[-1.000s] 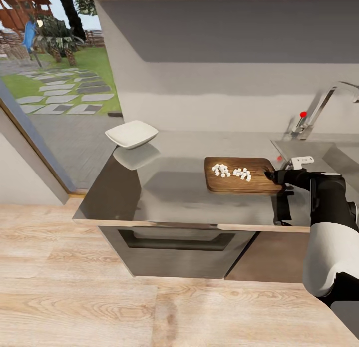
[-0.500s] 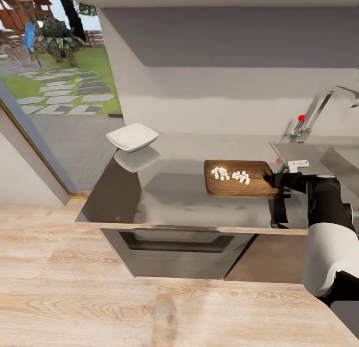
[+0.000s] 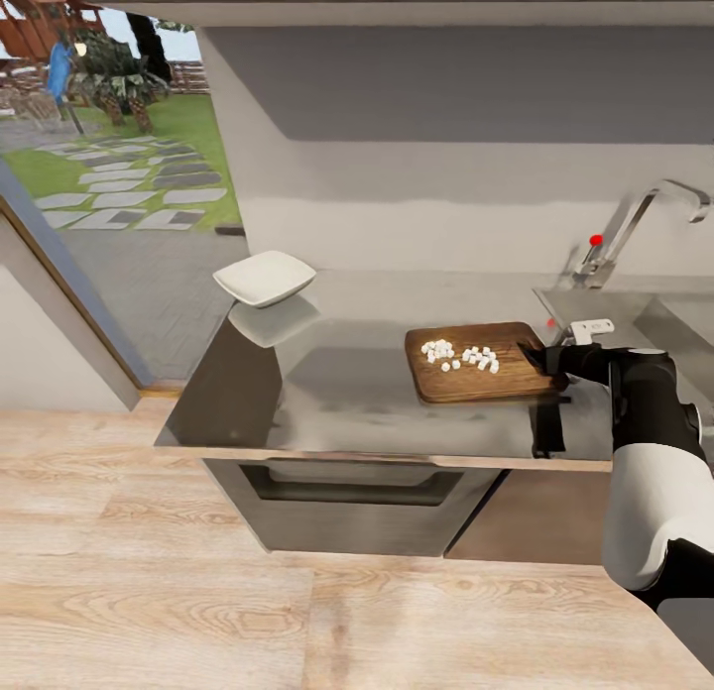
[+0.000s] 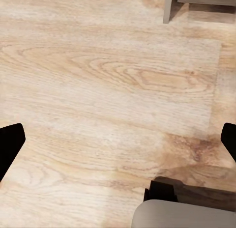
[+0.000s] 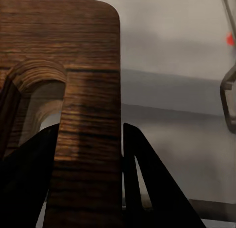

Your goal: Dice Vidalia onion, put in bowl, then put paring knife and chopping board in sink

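Right gripper [image 3: 543, 354]: pinching the right end of the chopping board [image 3: 479, 362], one dark finger [image 5: 147, 181] on each side of the board's edge in the right wrist view. The gripped end sits raised above the countertop [image 3: 337, 393], with the board's shadow on the steel beneath; the far end is lower.

Diced onion [image 3: 461, 355]: a loose scatter of small white cubes on the upper face of the board, towards its middle and left.

Bowl [image 3: 265, 278]: white, squarish, empty, near the left rear corner of the countertop, well apart from the board; its reflection lies on the glossy surface just in front.

Sink [image 3: 635, 318]: to the right of the board, behind the right arm, with a grey drainboard and a tall chrome tap [image 3: 640, 224] carrying a red knob [image 3: 596, 240].

Left gripper [image 4: 118, 142]: fingers spread wide, dark tips at opposite edges of the left wrist view, nothing between them, hanging over the pale wooden floor [image 4: 113, 90].

Window [image 3: 99, 155]: left of the counter, looking onto a lawn with stepping stones.
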### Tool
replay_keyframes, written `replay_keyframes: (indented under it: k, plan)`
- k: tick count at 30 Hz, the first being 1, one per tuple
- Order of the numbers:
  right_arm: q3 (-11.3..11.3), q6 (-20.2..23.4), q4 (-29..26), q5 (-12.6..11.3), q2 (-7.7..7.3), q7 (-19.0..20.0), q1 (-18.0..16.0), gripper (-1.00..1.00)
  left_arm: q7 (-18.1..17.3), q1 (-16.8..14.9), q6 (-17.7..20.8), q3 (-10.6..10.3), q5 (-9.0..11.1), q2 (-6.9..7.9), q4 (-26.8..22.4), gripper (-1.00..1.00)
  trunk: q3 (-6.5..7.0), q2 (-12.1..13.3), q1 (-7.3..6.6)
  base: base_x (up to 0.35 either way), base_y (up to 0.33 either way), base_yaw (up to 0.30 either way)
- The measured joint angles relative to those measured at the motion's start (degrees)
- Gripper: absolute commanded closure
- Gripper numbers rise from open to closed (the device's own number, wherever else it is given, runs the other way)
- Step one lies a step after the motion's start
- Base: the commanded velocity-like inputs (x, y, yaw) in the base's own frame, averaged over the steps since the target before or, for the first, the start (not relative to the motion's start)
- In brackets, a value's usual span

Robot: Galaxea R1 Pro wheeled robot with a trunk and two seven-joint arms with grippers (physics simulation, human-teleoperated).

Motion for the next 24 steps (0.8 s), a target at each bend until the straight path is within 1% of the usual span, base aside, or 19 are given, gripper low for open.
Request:
replay_keyframes:
  k: [15, 24]
  plan:
    - [-0.08, 0.13, 0.09, -0.09, -0.01, -0.03, 0.0, 1.0, 0.01, 0.01, 0.0, 0.0, -0.01, 0.06, 0.0, -1.0, 0.0, 0.0, 0.0, 0.0, 0.0, 0.0]
    - [-0.62, 0.12, 0.08, -0.07, -0.03, -0.05, 0.0, 1.0, 0.02, 0.02, 0.0, 0.0, 0.0, 0.06, -0.01, -1.0, 1.61, 3.6, -1.97, 0.0, 0.0, 0.0]
